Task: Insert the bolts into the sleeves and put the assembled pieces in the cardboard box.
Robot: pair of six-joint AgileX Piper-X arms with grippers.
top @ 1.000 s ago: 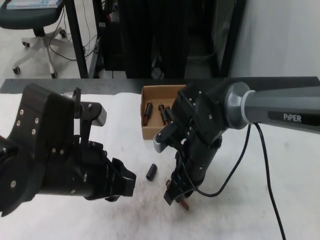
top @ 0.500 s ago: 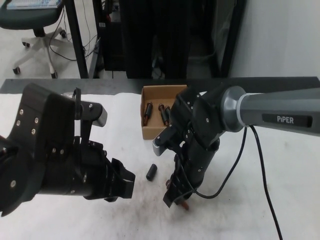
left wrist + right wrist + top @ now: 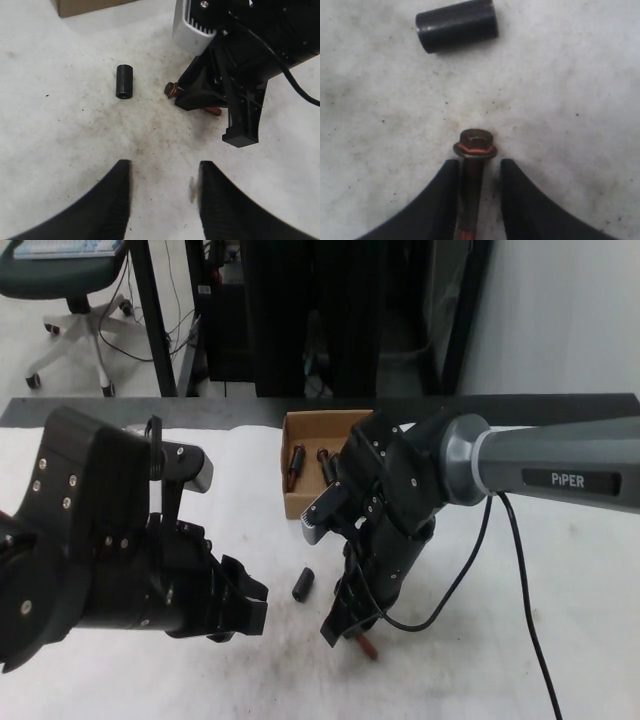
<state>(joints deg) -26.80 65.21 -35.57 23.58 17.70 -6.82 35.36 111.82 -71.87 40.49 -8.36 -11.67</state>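
Inside the cardboard box (image 3: 298,504) lie at least two assembled pieces (image 3: 296,467).

Right hand (image 3: 338,628) edged slightly sideways, nearer the loose black sleeve (image 3: 304,584), forearm (image 3: 400,510) swinging with it

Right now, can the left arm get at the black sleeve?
Probably yes: the sleeve lies on bare bench ahead of the open left end effector; the right end effector stands aside, at the bolt.
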